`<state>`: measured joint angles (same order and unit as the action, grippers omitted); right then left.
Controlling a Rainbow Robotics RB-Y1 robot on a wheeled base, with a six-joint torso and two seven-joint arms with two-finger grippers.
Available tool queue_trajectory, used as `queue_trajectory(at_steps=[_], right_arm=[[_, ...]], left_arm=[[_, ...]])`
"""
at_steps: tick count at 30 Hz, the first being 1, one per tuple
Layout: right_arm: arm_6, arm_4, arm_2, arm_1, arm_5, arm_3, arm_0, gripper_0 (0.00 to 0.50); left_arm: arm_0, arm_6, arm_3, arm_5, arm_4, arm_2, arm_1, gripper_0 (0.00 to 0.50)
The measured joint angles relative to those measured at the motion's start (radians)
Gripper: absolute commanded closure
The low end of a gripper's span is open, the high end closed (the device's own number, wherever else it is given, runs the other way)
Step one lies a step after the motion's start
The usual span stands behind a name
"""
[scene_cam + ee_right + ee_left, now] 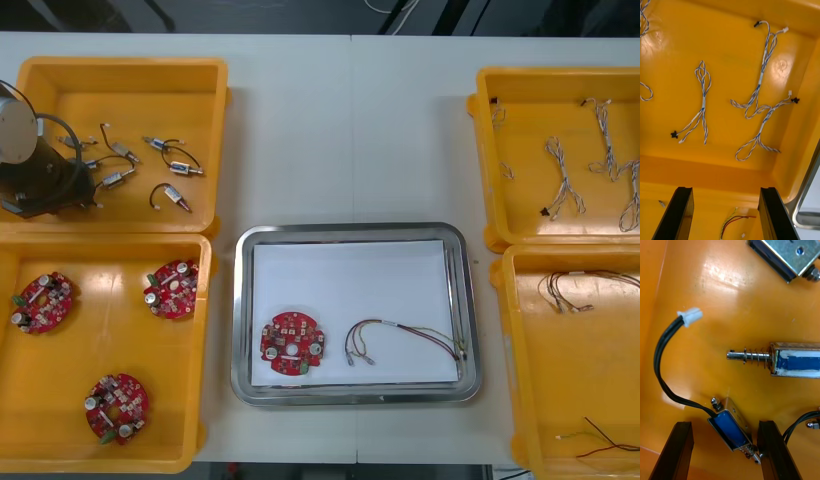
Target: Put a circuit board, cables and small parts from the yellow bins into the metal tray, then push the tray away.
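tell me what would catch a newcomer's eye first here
The metal tray at the middle of the table, white inside, already holds a red circuit board and a cable. In the far left yellow bin the left gripper stands open astride a small metal part; the right gripper is open above twisted blue and white cables.

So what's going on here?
The robot's left gripper is down in a yellow bin, open fingers either side of a small metal part. The metal tray already holds a round red circuit board and a red and yellow cable. The right gripper hangs open over the twisted blue and white cables.
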<state>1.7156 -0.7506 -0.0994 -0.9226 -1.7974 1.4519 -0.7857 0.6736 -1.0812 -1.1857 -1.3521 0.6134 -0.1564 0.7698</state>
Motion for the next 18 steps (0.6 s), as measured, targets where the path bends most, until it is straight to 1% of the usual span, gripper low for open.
queue_trajectory(at_steps=[4,5,6,7,9,10,11,12,13,18], right_arm=[[0.036,0.002,0.047,0.001,0.063,-0.062,-0.033,0.000],[0.036,0.004,0.054,0.002,0.076,-0.080,-0.039,0.000],[0.036,0.009,0.059,0.005,0.087,-0.096,-0.045,0.000],[0.036,0.016,0.061,0.010,0.096,-0.115,-0.052,0.000],[0.036,0.034,0.061,0.024,0.111,-0.152,-0.067,0.000],[0.036,0.043,0.061,0.032,0.120,-0.171,-0.074,0.000],[0.036,0.052,0.061,0.041,0.131,-0.191,-0.082,0.000],[0.037,0.060,0.061,0.050,0.140,-0.210,-0.089,0.000],[0.037,0.065,0.061,0.059,0.146,-0.225,-0.094,0.000],[0.037,0.099,0.061,0.103,0.214,-0.296,-0.104,0.000]], left_arm=[[0.000,0.000,0.003,0.016,0.000,0.000,0.000,0.000],[0.000,0.000,0.003,0.017,0.000,0.000,0.000,0.055],[0.000,0.000,0.003,0.017,0.000,0.000,0.000,0.182],[0.000,0.000,0.003,0.018,0.000,0.000,0.000,0.225],[0.000,0.000,0.004,0.020,0.000,0.000,0.000,0.348],[0.000,0.000,0.004,0.020,0.000,0.000,0.000,0.372],[0.000,0.000,0.005,0.020,0.000,0.000,0.000,0.372],[0.000,0.000,0.005,0.020,0.000,0.000,0.000,0.464],[0.000,0.000,0.005,0.020,0.000,0.000,0.000,0.500],[0.000,0.000,0.006,0.020,0.001,0.000,0.000,0.500]])
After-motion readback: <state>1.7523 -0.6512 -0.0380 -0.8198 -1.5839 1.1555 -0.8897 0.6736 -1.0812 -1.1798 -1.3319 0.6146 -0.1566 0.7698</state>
